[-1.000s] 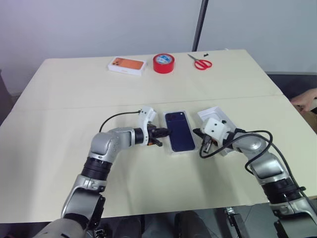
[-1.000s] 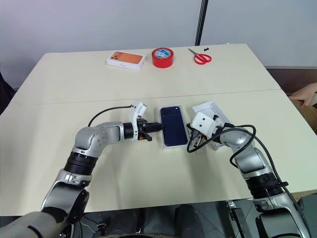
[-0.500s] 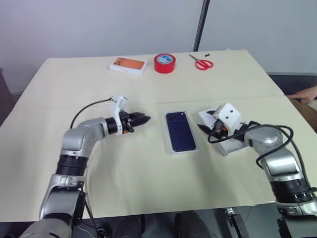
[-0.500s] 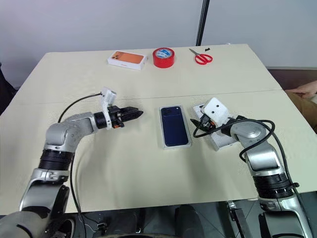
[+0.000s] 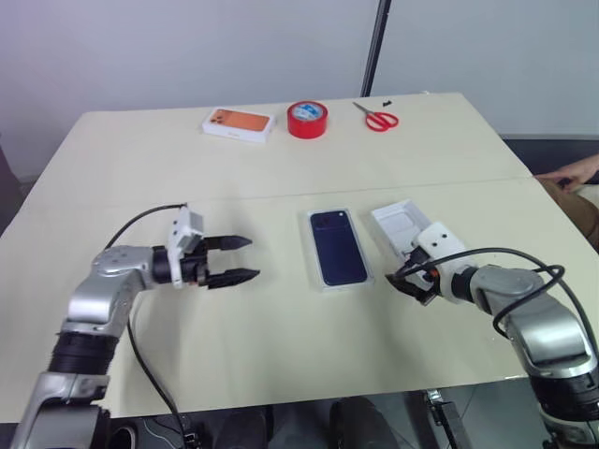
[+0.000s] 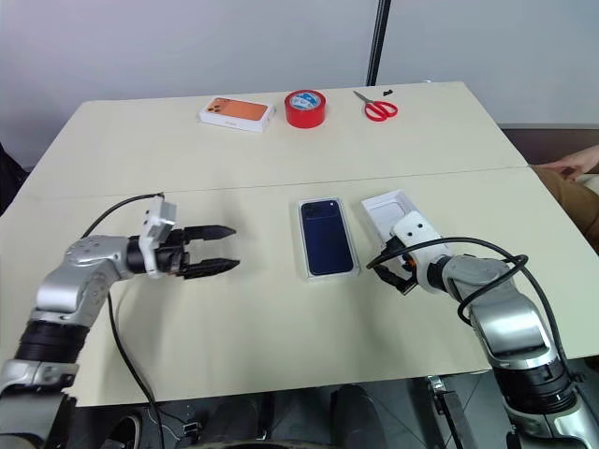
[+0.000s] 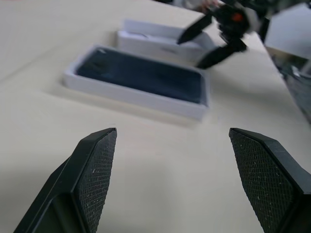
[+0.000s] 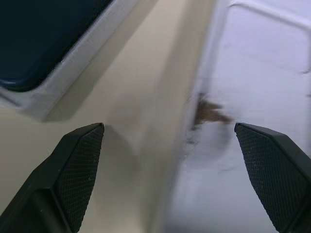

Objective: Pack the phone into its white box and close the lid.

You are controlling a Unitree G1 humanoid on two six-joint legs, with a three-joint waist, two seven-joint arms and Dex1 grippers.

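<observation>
The dark blue phone (image 5: pixel 339 246) lies flat inside the shallow white box (image 5: pixel 321 282) at the middle of the table. Right beside it on the right, the lid (image 5: pixel 399 223) lies with its white inside facing up. My left gripper (image 5: pixel 245 258) hovers well to the left of the box, pointing at it, open and empty. My right gripper (image 5: pixel 409 283) is open and empty at the lid's near end, close to the box's near right corner. The left wrist view looks across the phone (image 7: pixel 141 75) to the lid (image 7: pixel 160 41) and the right gripper (image 7: pixel 214 34).
Along the far edge of the table (image 5: pixel 140 178) sit a white box with an orange top (image 5: pixel 239 124), a red tape roll (image 5: pixel 308 119) and red scissors (image 5: pixel 377 118). A person's hand (image 5: pixel 566 178) rests at the right edge.
Both grippers were shut against the box's sides and have opened. The left one drew away to the left; the right one pulled back toward the lid's near end.
</observation>
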